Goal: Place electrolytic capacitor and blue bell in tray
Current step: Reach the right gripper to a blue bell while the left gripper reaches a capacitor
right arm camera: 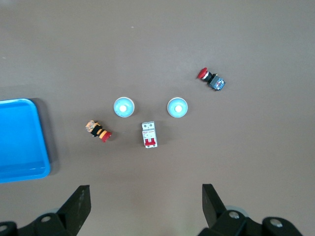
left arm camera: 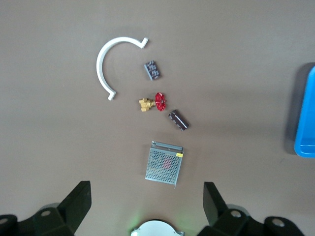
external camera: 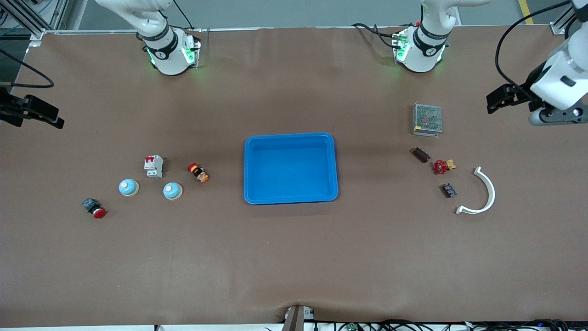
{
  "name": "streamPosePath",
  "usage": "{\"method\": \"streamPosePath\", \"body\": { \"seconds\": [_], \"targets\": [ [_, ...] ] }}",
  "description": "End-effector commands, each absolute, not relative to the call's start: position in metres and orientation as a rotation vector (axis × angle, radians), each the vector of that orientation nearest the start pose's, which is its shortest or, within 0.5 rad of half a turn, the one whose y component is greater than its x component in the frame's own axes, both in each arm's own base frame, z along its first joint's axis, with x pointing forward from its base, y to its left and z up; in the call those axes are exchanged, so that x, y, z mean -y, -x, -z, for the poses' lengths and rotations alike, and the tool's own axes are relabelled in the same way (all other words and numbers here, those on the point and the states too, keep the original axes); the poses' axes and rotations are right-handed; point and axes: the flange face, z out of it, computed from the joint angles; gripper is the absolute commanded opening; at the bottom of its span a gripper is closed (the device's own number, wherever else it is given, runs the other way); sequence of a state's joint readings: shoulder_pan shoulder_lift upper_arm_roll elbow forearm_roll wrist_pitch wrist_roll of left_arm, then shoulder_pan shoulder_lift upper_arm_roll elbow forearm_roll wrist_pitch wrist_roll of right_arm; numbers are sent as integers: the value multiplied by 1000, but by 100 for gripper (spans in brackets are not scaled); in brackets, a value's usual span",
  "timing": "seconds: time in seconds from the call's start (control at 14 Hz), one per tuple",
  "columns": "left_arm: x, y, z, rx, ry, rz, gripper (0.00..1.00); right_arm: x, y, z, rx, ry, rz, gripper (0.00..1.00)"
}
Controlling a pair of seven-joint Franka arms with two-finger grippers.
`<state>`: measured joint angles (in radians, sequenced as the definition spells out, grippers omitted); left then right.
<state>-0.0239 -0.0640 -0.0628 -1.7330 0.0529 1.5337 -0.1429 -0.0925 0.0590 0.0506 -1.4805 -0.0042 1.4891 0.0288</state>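
One blue tray [external camera: 291, 168] and two blue bells [external camera: 128, 187] [external camera: 172, 191] are counted, along with one circuit breaker [external camera: 154, 166] and two red-capped push buttons [external camera: 198, 172] [external camera: 94, 208]. Also counted are two small dark capacitor-like components [external camera: 421, 154] [external camera: 449, 190], one red-handled brass valve [external camera: 443, 166], one perforated metal box [external camera: 427, 119] and one white curved bracket [external camera: 480, 193].

Bright blue tray [external camera: 290, 138], pale blue bells [external camera: 128, 187], brown table [external camera: 294, 257].
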Motion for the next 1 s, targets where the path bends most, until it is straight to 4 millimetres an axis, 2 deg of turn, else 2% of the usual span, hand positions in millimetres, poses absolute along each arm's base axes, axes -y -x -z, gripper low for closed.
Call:
{"method": "streamPosePath", "body": {
  "seconds": [0.0,0.14,0.36,0.5,0.64,0.93],
  "targets": [
    [47,-519,-530,214,3035,-201,100,37,-560,-571,-132,3163,-98,100],
    [60,-517,-503,320,3019,-197,100,48,-560,-518,-153,3166,-104,100],
    [59,-508,-451,388,3013,-203,100,76,-553,-419,-208,3177,28,100],
    [60,-501,-418,473,3008,-176,100,90,-549,-356,-245,3166,50,100],
    [62,-494,-388,555,3003,-141,100,98,-552,-313,-284,3151,3,100],
    [69,-488,-339,655,2990,-128,100,109,-562,-224,-337,3122,33,100]
  ]
}}
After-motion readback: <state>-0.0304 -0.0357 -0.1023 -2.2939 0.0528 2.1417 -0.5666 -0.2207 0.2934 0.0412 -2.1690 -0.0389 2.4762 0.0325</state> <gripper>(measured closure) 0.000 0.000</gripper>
